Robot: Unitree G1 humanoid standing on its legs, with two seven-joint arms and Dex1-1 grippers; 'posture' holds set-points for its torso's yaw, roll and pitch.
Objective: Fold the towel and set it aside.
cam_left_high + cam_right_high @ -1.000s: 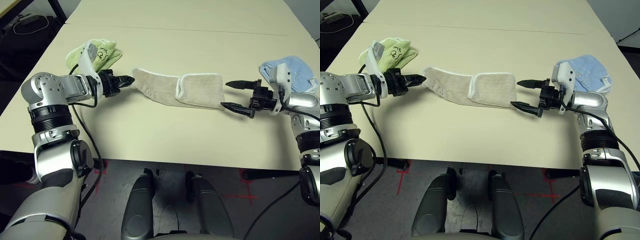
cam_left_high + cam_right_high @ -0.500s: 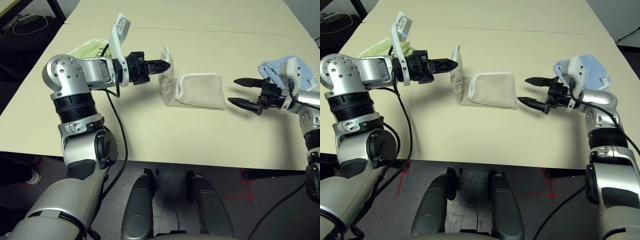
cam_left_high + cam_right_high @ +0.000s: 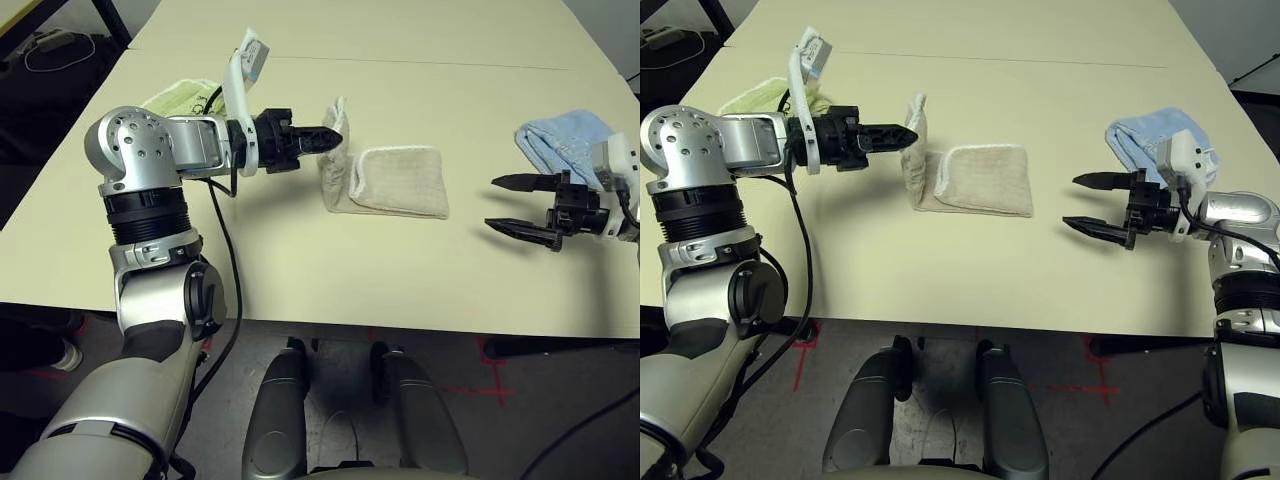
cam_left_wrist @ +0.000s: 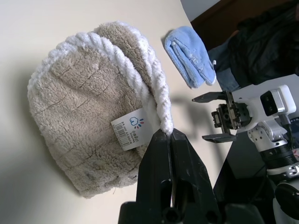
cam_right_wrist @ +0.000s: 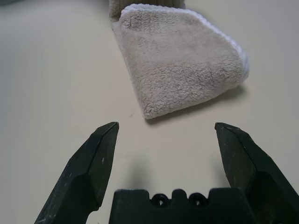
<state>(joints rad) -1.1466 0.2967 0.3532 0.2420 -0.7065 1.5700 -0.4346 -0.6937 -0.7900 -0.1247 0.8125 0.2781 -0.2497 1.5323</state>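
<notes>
The left gripper (image 3: 334,138) is pinched tight on one end of the towel (image 3: 395,182) and holds that end up off the table (image 3: 300,270). The rest of the tan towel lies flat in the middle of the table, with its other end already turned over on top. From the left wrist, the white edge and a small white label (image 4: 131,132) sit right by the closed fingers.

The right gripper (image 3: 522,204) is wide open and holds nothing — it hangs over bare table, well apart from the towel, with the blue towel (image 3: 560,145) just beyond it.

So the fold looks to be half way. Next, I think the raised end should go over the flat part and be laid down neatly. Then the fingers can let go — and the towel has to be moved aside, maybe by the green towel (image 3: 180,96).
</notes>
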